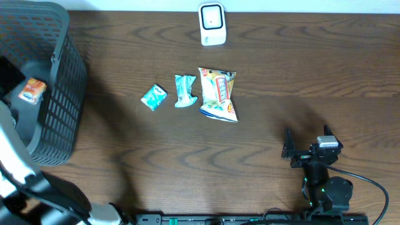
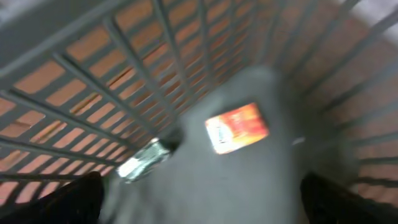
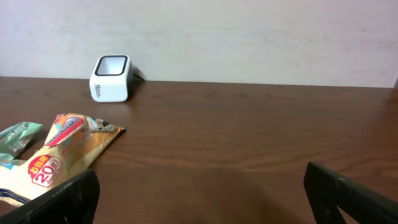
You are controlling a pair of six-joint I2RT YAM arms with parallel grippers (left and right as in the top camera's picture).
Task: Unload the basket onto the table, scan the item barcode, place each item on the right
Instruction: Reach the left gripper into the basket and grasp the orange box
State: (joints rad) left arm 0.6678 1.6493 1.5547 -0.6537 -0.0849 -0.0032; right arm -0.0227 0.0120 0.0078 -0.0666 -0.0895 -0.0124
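A: On the table (image 1: 312, 75), mid-way across, how does the bag (image 1: 217, 94) lie?
B: Flat, its long axis pointing at the scanner (image 1: 212, 24), just right of the teal packets (image 1: 185, 90).
A: And the left gripper (image 2: 205, 205)?
B: Inside the basket (image 1: 62, 94), fingers spread wide, empty, above an orange packet (image 2: 236, 127).
A: And the right gripper (image 3: 199, 196)?
B: Spread wide too, holding nothing, well apart from the bag.

A fixed camera looks straight down on the wooden table (image 1: 300, 75). The left wrist camera peers, close and blurred, into the basket (image 2: 124, 62); its orange packet (image 2: 236, 127) also shows from above. The right wrist camera sits low, facing across the tabletop toward the scanner (image 3: 111, 78) and snack bag (image 3: 62, 155), both also visible overhead.
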